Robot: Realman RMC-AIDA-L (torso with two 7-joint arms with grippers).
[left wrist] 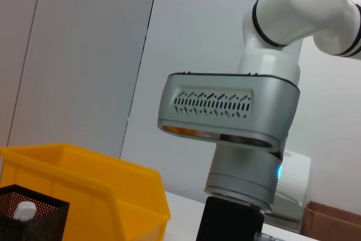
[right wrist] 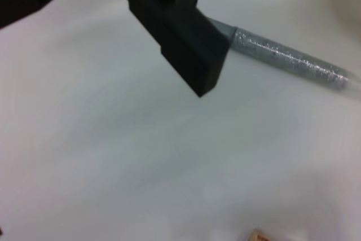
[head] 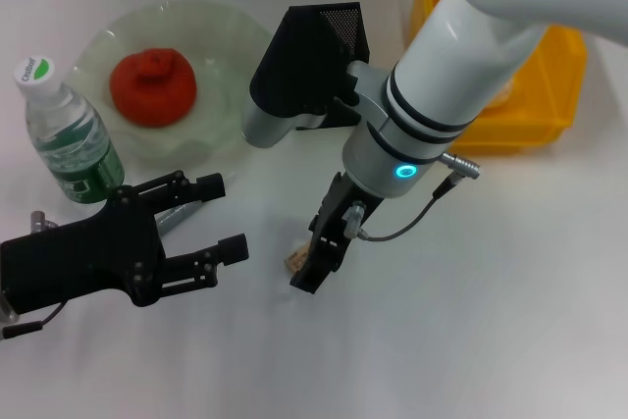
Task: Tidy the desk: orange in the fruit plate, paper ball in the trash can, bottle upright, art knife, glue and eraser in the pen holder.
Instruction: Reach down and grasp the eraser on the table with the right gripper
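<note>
While beside the eraser (head: 293, 261), right claw (head: 316, 277), grip unclear; left claw (head: 218, 220) apart.

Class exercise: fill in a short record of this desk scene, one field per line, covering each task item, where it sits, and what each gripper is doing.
orange: in the fruit plate
bottle: upright on the desk, beside the fruit plate
eraser: on the desk, at the right gripper's tip
pen holder: behind the right arm, beside the trash can
silver glitter tube: lying on the desk by the left gripper
left gripper: open, raised near the bottle
right gripper: lowered at the eraser
paper ball: not visible
</note>
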